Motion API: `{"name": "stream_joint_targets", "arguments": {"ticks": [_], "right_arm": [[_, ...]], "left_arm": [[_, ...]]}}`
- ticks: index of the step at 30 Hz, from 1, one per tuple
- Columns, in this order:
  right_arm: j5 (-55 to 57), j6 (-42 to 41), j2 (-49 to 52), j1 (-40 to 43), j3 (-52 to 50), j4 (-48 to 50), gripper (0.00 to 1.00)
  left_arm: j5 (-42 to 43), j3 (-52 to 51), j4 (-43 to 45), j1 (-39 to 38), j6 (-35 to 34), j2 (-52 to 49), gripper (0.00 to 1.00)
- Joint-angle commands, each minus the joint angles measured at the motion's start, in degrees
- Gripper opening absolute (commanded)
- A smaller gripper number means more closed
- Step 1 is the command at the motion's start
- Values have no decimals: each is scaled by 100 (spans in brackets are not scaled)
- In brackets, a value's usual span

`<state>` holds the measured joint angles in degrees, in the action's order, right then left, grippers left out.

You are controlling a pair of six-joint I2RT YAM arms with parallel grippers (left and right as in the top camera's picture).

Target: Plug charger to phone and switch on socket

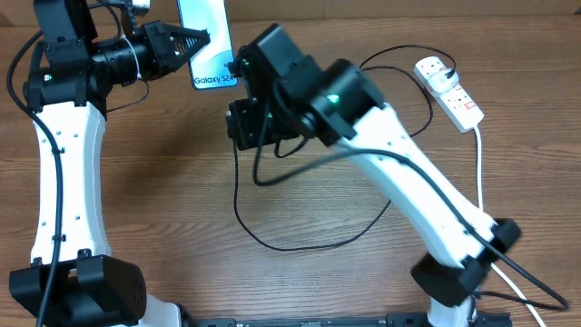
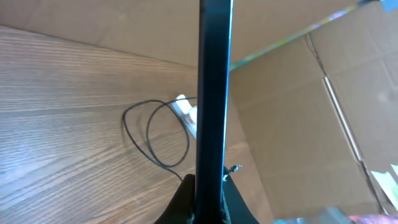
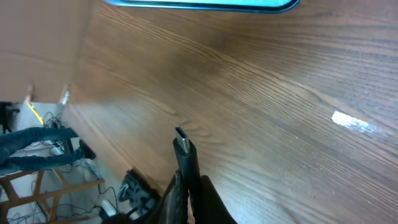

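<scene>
The phone (image 1: pixel 205 36) has a light blue screen and is held up at the table's back by my left gripper (image 1: pixel 186 43), which is shut on its side. The left wrist view shows the phone (image 2: pixel 214 93) edge-on as a dark upright bar between the fingers (image 2: pixel 186 202). My right gripper (image 1: pixel 240 69) is shut on the charger's connector end, just in front of the phone's bottom edge. In the right wrist view the connector tip (image 3: pixel 181 140) sticks out past the fingers (image 3: pixel 211 202), pointing toward the phone (image 3: pixel 199 4) but apart from it. The charger cable (image 1: pixel 272 238) loops across the table. The white socket (image 1: pixel 449 89) lies at the back right.
The socket's thick white lead (image 1: pixel 479 173) runs down the right side past the right arm's base. Cardboard walls (image 2: pixel 311 124) stand behind the table. Past the table's edge, cables and clutter (image 3: pixel 37 149) lie on the floor.
</scene>
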<state>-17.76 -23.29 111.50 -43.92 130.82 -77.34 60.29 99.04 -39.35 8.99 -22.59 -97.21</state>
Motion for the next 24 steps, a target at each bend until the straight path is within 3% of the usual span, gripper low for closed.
{"name": "stream_joint_targets", "arguments": {"ticks": [1, 8, 13, 17, 24], "right_arm": [[-35, 114, -339, -28, 87, -57, 4], [-33, 81, -337, -28, 76, 103, 4], [-31, 39, -332, -20, 76, 315, 4], [-48, -94, -332, 7, 76, 295, 4], [-485, -85, -332, -11, 76, 254, 4]], "left_arm": [[518, 76, 61, -42, -81, 13, 4], [1084, 76, 111, -68, -81, 13, 4], [1906, 76, 680, -66, -197, 13, 4], [1873, 76, 979, -66, -601, 13, 4], [1926, 76, 1032, -66, -664, 13, 4]]}}
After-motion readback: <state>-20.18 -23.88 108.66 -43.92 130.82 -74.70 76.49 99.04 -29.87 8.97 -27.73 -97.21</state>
